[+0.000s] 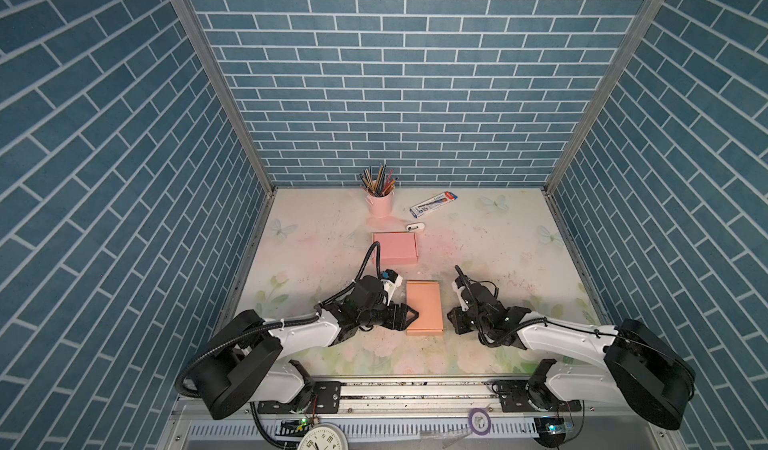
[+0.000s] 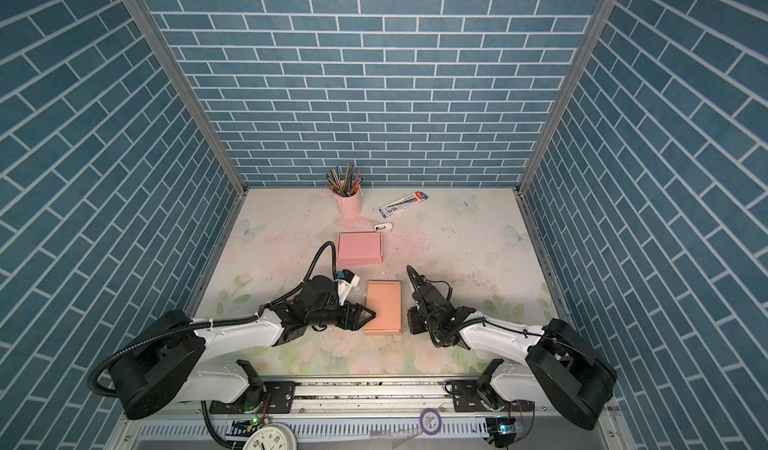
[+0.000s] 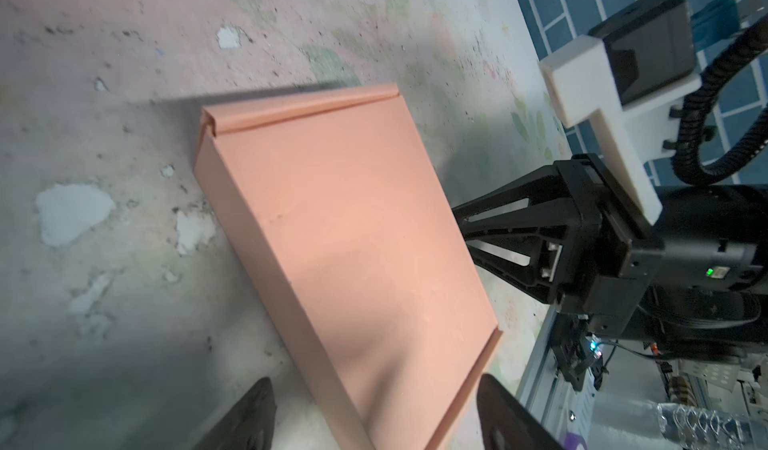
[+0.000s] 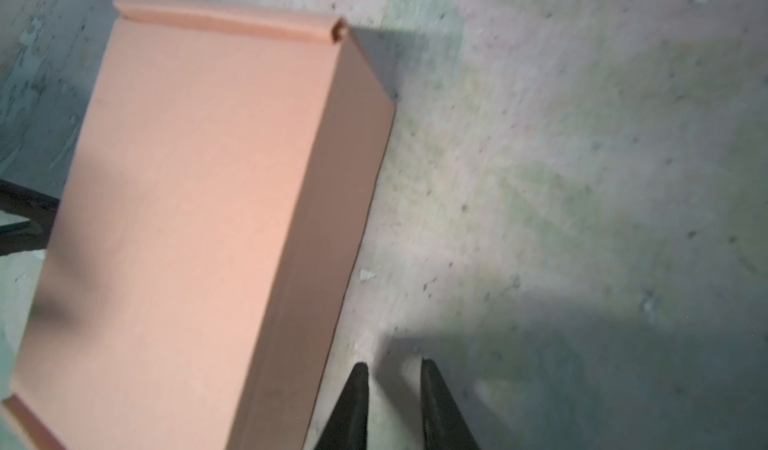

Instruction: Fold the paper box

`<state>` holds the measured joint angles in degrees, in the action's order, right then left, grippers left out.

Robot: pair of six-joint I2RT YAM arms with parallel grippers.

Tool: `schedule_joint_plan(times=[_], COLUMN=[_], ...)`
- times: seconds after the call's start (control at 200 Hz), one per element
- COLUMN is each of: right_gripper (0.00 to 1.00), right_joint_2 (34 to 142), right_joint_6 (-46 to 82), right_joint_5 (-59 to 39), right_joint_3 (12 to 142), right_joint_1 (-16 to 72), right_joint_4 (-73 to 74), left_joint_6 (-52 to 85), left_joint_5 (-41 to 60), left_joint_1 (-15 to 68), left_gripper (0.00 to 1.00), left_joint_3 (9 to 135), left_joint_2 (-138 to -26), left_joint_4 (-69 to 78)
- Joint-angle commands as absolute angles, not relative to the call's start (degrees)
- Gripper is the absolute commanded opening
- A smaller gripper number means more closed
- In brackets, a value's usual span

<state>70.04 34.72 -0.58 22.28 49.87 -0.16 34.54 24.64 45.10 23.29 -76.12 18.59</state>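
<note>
- The box (image 1: 424, 308) is lying flat and closed in the near middle of the desk (image 1: 498, 252), with its long sides running near to far. A rolled lip is showing along its far edge (image 4: 232, 15).
- By the look of it the folding is nearly or fully finished; no flap is standing loose in any view.
- The left arm (image 1: 299, 331) is reaching in from the left. Its jaws are standing spread wide around the box's near left corner and are pinching nothing. One finger (image 3: 498, 410) is sitting just beside the near lip, and whether it is touching I cannot tell.
- The right arm (image 1: 561, 335) is moving just off the box's right wall. Its jaws are parted only narrowly, with bare desk showing between them and nothing held.
- Risk: if the left jaws are closing or sweeping from here, they are likely to dent the thin corner. They could also catch the near lip and pop the lid open.
- Risk: a sideways pull-out by the left arm could be dragging the light box along, since nothing is pinning it down.
- Risk: the right tips are sitting low and close, so any move to the left could be shoving the wall in or skewing the box.
- Farther off, a pink box (image 1: 395, 248) is lying apart on the far side. A pencil cup (image 1: 380, 204) and a pencil pack (image 1: 433, 203) are sitting by the far wall, well clear of both arms.
</note>
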Motion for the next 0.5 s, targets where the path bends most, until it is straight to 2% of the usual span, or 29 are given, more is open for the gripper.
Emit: schedule_joint_plan(times=[0.0, 0.17, 0.495], right_gripper=[0.25, 0.25, 0.24], right_joint_2=[67.3, 65.8, 70.6], right_joint_6=[39.5, 42.0, 44.2], right_joint_5=[1.2, 1.9, 1.4], right_joint_3=[20.8, 19.2, 19.6], right_joint_1=[51.8, 54.2, 58.0], right_joint_4=[-4.8, -5.0, 0.0], left_joint_6=[36.1, 38.2, 40.7], left_joint_5=[23.1, 22.8, 21.8], left_joint_1=[46.3, 49.0, 52.7], left_gripper=[0.77, 0.77, 0.74], left_joint_3=[21.0, 19.9, 19.8], left_joint_2=[-74.3, -73.6, -75.3], left_joint_4=[17.2, 18.8, 23.1])
